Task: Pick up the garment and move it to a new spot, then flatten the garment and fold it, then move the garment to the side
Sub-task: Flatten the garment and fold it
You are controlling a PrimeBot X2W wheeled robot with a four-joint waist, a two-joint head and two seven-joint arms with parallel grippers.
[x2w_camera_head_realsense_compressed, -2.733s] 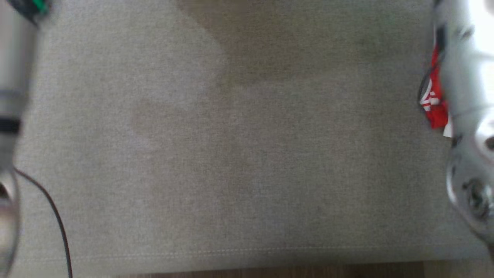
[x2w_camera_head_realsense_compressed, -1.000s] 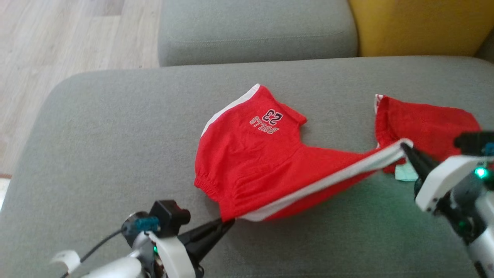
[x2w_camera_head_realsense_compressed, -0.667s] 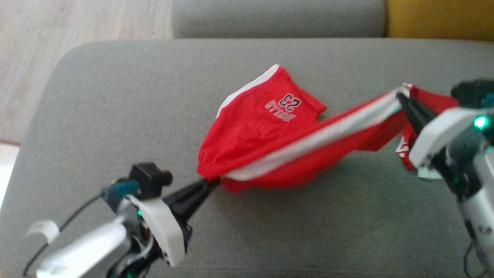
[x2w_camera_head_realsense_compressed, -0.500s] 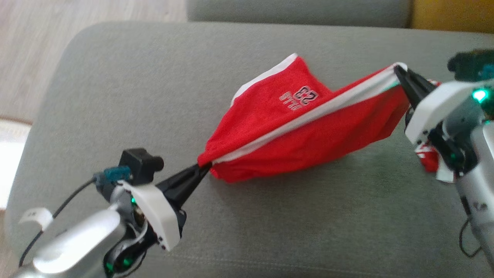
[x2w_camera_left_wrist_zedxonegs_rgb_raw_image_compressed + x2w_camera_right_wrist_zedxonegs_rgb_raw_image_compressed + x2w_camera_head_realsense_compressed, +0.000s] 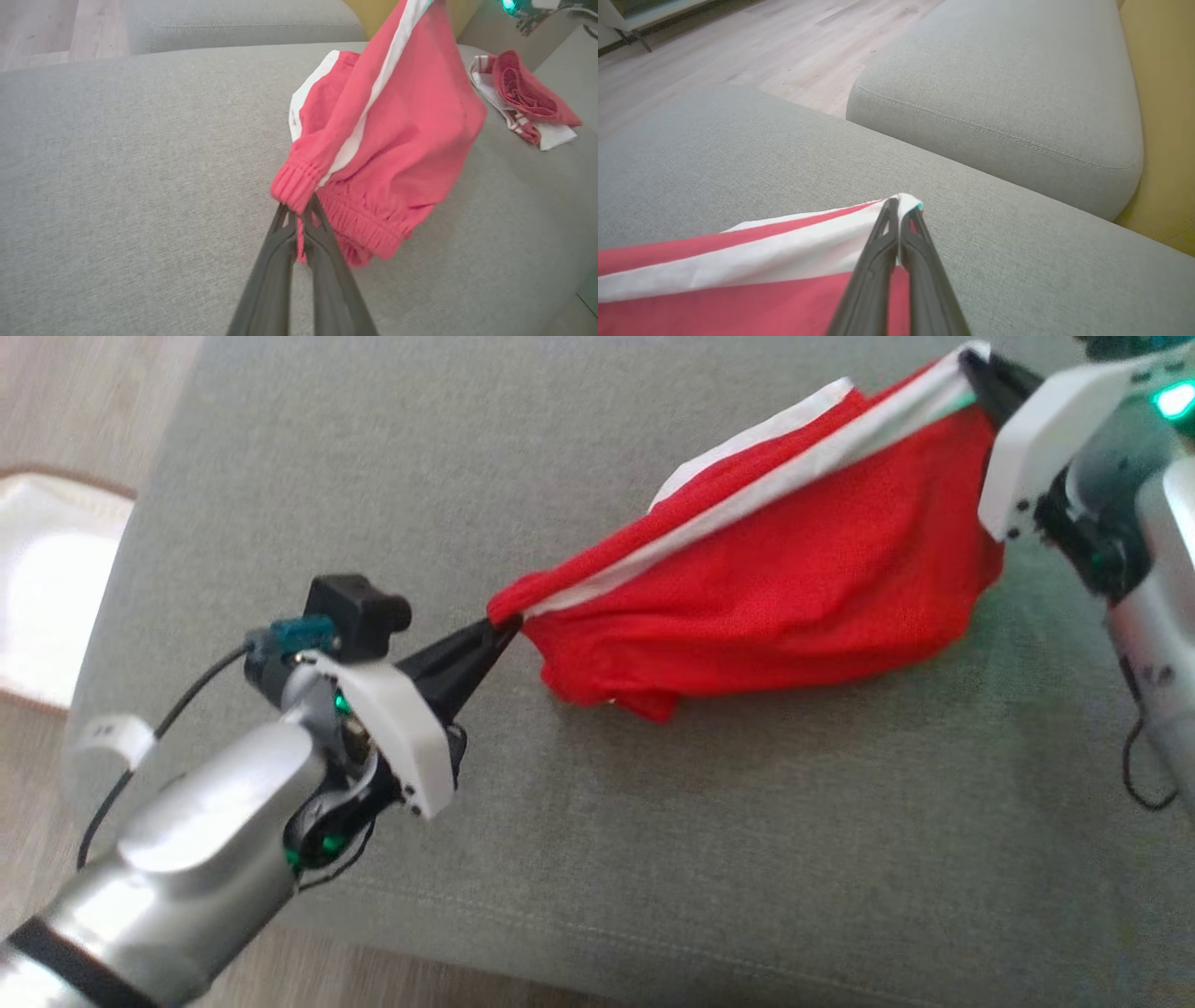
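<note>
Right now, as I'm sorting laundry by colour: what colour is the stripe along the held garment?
The stripe is white, on a red garment; clearest in the left wrist view.

Two red garments [image 5: 411,121] [image 5: 523,88], two grey cushions [image 5: 117,163] [image 5: 233,23]

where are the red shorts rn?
Head view, centre to upper right: the red shorts hang stretched between the left gripper, which pinches the waistband, and the right gripper, which pinches the striped corner, over the grey cushion.
</note>
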